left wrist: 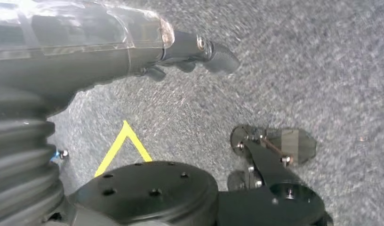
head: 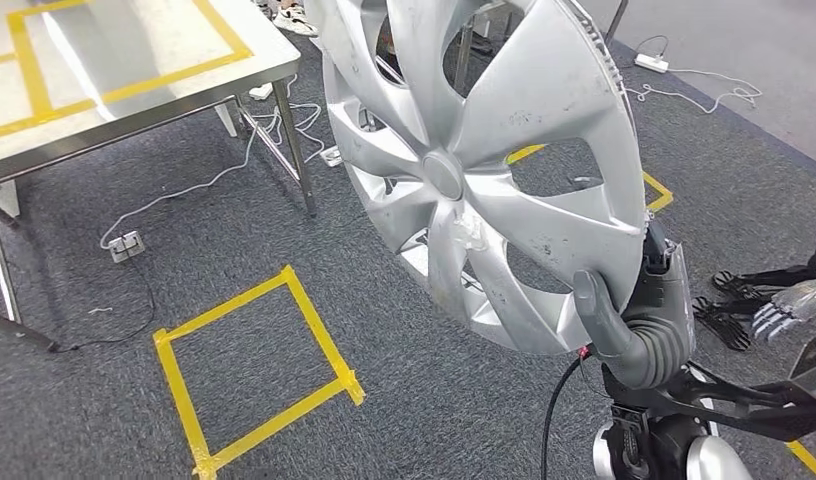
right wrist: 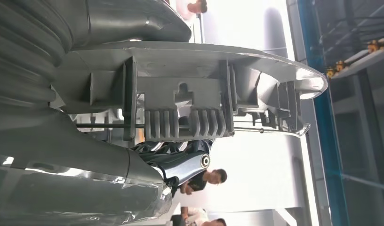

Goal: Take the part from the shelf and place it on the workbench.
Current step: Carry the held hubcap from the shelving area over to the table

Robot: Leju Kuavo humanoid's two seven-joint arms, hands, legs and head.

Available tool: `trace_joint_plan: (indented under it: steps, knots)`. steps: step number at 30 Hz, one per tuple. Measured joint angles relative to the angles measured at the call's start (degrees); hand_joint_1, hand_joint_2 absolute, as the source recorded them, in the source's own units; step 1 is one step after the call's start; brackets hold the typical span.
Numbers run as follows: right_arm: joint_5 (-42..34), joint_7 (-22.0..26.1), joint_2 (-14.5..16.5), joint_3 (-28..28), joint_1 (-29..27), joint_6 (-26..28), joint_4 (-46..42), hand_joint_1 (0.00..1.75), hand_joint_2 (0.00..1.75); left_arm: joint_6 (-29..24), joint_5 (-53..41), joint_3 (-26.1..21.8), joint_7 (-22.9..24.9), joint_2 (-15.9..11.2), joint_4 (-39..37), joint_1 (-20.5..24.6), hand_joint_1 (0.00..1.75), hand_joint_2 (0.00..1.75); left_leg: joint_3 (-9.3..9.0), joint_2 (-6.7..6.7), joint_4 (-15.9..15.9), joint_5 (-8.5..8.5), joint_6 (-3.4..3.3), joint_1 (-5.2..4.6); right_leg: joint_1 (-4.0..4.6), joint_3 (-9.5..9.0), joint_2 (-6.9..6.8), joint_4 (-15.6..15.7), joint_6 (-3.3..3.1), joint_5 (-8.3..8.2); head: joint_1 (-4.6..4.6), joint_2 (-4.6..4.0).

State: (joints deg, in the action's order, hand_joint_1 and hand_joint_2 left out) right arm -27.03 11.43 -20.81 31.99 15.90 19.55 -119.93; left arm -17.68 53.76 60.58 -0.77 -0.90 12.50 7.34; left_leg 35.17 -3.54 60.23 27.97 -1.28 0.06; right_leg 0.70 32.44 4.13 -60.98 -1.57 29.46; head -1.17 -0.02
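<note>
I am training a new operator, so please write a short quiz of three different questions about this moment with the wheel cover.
1. True or false: the wheel cover lies flat on the steel table.
2. Which hand grips the wheel cover? A) left hand B) right hand C) a person's hand
3. Fill in: the square marked on the carpet is made of ______ tape.

Key:
1. False; it is held up in the air, beside the table.
2. B; the right hand grips its rim, while the left hand hangs over the carpet holding nothing.
3. yellow
</note>
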Motion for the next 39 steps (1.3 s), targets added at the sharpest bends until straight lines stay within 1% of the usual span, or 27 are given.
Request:
trace_joint_plan:
  steps: [2,3,4,5,7,9,10,11,12,14,15,17,19,20,21,23,25,26,27,28,30,32,34,35,37,38,39]
  knots:
    - [0.0,-0.1,0.0,0.0,0.4,0.1,-0.1,1.75,1.75,0.2,0.0,0.0,0.0,0.3,0.0,0.0,0.00,1.75,0.48,-1.24,-0.3,-0.50,0.66,0.70,0.44,-0.76,1.34,2.1,-0.76,-0.45,-0.13,0.00]
    - [0.1,-0.2,0.0,0.0,0.6,0.2,-0.1,1.75,1.75,0.3,0.0,0.0,0.0,0.3,0.0,0.0,0.00,1.75,0.56,-1.94,-0.6,-0.81,1.07,0.83,0.53,-1.06,0.59,3.0,-0.81,-0.71,-0.42,0.00]
    - [0.1,-0.3,0.1,0.1,0.7,0.3,-0.1,1.75,1.75,0.4,0.0,0.0,0.0,0.3,0.0,-0.1,0.00,1.75,0.70,-1.51,-0.7,-0.77,1.37,0.62,0.38,-1.52,-0.26,4.0,-0.70,-1.06,-0.55,0.00]
    - [0.1,-0.3,0.1,0.1,0.9,0.4,-0.1,1.75,1.75,0.4,0.1,0.0,-0.1,0.3,0.0,0.0,0.00,1.75,1.12,-0.31,-0.1,-0.14,1.66,0.37,0.12,-2.02,-1.05,5.2,-0.56,-1.47,-0.48,0.00]
    - [0.1,-0.4,0.2,0.2,1.1,0.5,-0.1,1.75,1.75,0.4,0.1,0.0,-0.1,0.2,0.0,0.1,0.00,1.75,3.30,2.80,4.2,2.89,2.28,0.21,-0.40,-2.63,-2.80,6.6,-0.10,-2.07,-0.08,-0.01]
    - [0.1,-0.4,0.2,0.2,1.1,0.6,0.0,1.75,1.75,0.4,0.1,0.0,-0.2,0.0,0.0,0.1,0.00,1.75,6.35,3.59,10.8,5.91,3.17,0.71,-0.66,-2.60,-4.43,6.5,0.19,-1.94,0.19,-0.01]
    - [0.1,-0.4,0.2,0.3,1.1,0.6,0.0,1.75,1.75,0.4,0.1,0.0,-0.1,-0.1,0.0,0.1,0.00,1.75,7.07,3.60,12.6,6.17,3.60,0.95,-0.81,-2.57,-5.22,6.3,0.45,-1.75,0.24,-0.01]
    - [0.1,-0.4,0.2,0.4,1.0,0.6,0.1,1.75,1.75,0.4,0.1,0.0,-0.1,-0.2,0.0,0.1,0.00,1.75,6.84,3.71,12.5,5.46,4.01,1.16,-0.98,-2.57,-5.92,6.0,0.74,-1.53,0.25,0.00]
    - [0.1,-0.4,0.2,0.4,1.1,0.6,0.2,1.75,1.75,0.4,0.1,-0.1,-0.1,-0.4,0.0,0.1,0.00,1.75,5.30,4.14,10.0,3.73,4.40,1.36,-1.21,-2.56,-6.54,5.6,1.10,-1.22,0.28,-0.01]
    - [0.0,-0.4,0.2,0.5,1.1,0.6,0.2,1.75,1.75,0.4,0.0,-0.1,0.0,-0.5,0.0,0.0,0.00,1.75,1.40,6.17,3.3,0.92,4.91,1.45,-1.48,-2.47,-7.53,4.5,2.03,-0.36,0.45,-0.01]
    - [0.0,-0.4,0.2,0.6,1.2,0.6,0.2,1.75,1.75,0.4,0.0,-0.1,0.1,-0.5,0.0,0.0,0.00,1.75,0.06,7.09,0.9,0.29,4.58,1.36,-1.48,-2.35,-7.85,3.8,2.47,0.07,0.56,-0.01]
    - [0.0,-0.4,0.3,0.6,1.2,0.6,0.2,1.75,1.75,0.4,0.0,-0.1,0.0,-0.6,0.0,0.0,0.00,1.75,-0.27,7.81,0.2,0.68,3.13,0.98,-1.29,-2.19,-8.25,3.1,3.03,0.45,0.47,0.00]
    - [-0.1,-0.3,0.4,0.6,1.2,0.6,0.2,1.75,1.75,0.3,0.1,-0.1,0.0,-0.9,0.0,-0.1,0.00,1.75,-0.06,7.11,0.2,0.62,1.86,0.95,-1.49,-2.14,-8.36,2.8,3.31,0.67,0.17,0.00]
    - [-0.1,-0.3,0.4,0.6,1.2,0.6,0.2,1.75,1.75,0.3,0.1,-0.1,0.0,-1.0,0.0,-0.1,0.00,1.75,-0.05,6.70,0.1,0.54,1.48,0.96,-1.64,-1.88,-7.74,2.1,3.48,1.39,0.10,0.00]
    - [-0.1,-0.3,0.4,0.6,1.2,0.6,0.2,1.75,1.75,0.3,0.1,-0.1,0.0,-1.1,0.0,0.0,0.00,1.75,-0.05,6.27,0.1,0.43,1.16,0.99,-1.75,-1.21,-6.87,0.4,3.63,2.73,0.02,0.00]
    - [-0.3,-0.3,0.4,0.7,1.1,0.5,0.2,1.75,1.75,0.0,0.1,-0.2,-0.2,-1.3,0.0,0.0,0.00,1.75,0.02,5.37,0.0,0.28,0.77,0.86,-1.77,1.59,-5.07,-6.4,3.76,6.68,-0.14,0.00]
    - [-0.6,-0.2,0.5,0.7,1.0,0.3,0.3,1.75,1.75,-0.3,0.1,-0.3,-0.4,-1.4,0.0,0.0,0.00,1.75,0.12,4.30,0.1,0.15,0.54,0.53,-1.62,4.62,-4.67,-13.0,3.45,9.01,-0.20,-0.01]
    - [-0.7,-0.2,0.5,0.8,0.9,0.3,0.4,1.75,1.75,-0.3,0.2,-0.4,-0.5,-1.5,0.0,0.0,0.00,1.75,0.15,3.65,0.1,0.08,0.42,0.32,-1.50,5.12,-4.59,-13.9,3.07,8.56,-0.20,-0.01]
    - [-0.7,-0.2,0.5,0.9,0.9,0.2,0.5,1.75,1.75,-0.3,0.2,-0.4,-0.5,-1.5,0.0,0.0,0.00,1.75,0.14,2.93,0.1,0.00,0.31,0.10,-1.32,4.54,-4.38,-12.2,2.50,6.91,-0.21,-0.01]
    - [-0.7,-0.2,0.5,1.0,0.9,0.2,0.6,1.75,1.75,-0.3,0.3,-0.4,-0.6,-1.6,0.0,0.1,0.00,1.75,0.09,2.20,0.0,-0.08,0.20,-0.10,-1.05,3.10,-3.84,-8.7,1.78,4.55,-0.22,-0.02]
    - [-0.8,-0.2,0.5,1.0,0.9,0.2,0.6,1.75,1.75,-0.4,0.3,-0.4,-0.6,-1.6,0.0,0.1,0.00,1.75,0.23,0.80,0.0,-0.36,0.20,-0.14,-0.61,0.04,-1.34,-1.5,0.05,1.07,0.00,-0.01]
    - [-0.8,-0.2,0.5,1.0,1.0,0.2,0.5,1.75,1.75,-0.4,0.3,-0.4,-0.6,-1.6,0.0,0.2,0.00,1.75,0.72,-0.49,-0.1,-0.85,0.70,0.36,-0.19,-1.08,0.06,1.4,-0.87,0.26,0.05,-0.01]
    - [-0.9,-0.1,0.5,1.0,1.0,0.1,0.5,1.75,1.75,-0.4,0.3,-0.4,-0.6,-1.6,0.0,0.1,0.00,1.75,1.11,-1.69,-0.3,-1.35,1.46,0.70,-0.08,-1.57,-1.02,2.7,-0.89,-0.19,-0.18,-0.01]
    - [-1.0,0.0,0.5,1.0,1.0,0.1,0.5,1.75,1.75,-0.3,0.3,-0.4,-0.6,-1.7,0.0,0.1,0.00,1.75,1.37,-1.11,-0.2,-1.15,1.74,0.55,-0.24,-2.02,-1.74,3.8,-0.71,-0.54,-0.17,-0.01]
    - [-1.2,0.3,0.5,1.0,0.8,0.2,0.5,1.75,1.75,-0.4,0.4,-0.4,-0.5,-2.0,0.0,0.1,0.00,1.75,2.87,1.47,2.5,1.08,2.25,0.22,-0.66,-2.76,-3.26,5.9,-0.29,-1.40,0.09,-0.01]
    - [-1.3,0.5,0.5,1.1,0.7,0.2,0.5,1.75,1.75,-0.4,0.5,-0.5,-0.3,-2.2,0.0,0.1,0.00,1.75,4.25,2.94,5.5,2.96,2.53,0.21,-0.64,-2.75,-3.93,6.1,-0.13,-1.61,0.27,-0.01]
    - [-1.3,0.8,0.6,1.1,0.5,0.3,0.5,1.75,1.75,-0.4,0.6,-0.5,0.1,-2.3,0.0,0.1,0.00,1.75,5.73,3.46,8.9,4.69,2.87,0.44,-0.67,-2.67,-4.60,6.2,-0.07,-1.68,0.42,0.00]
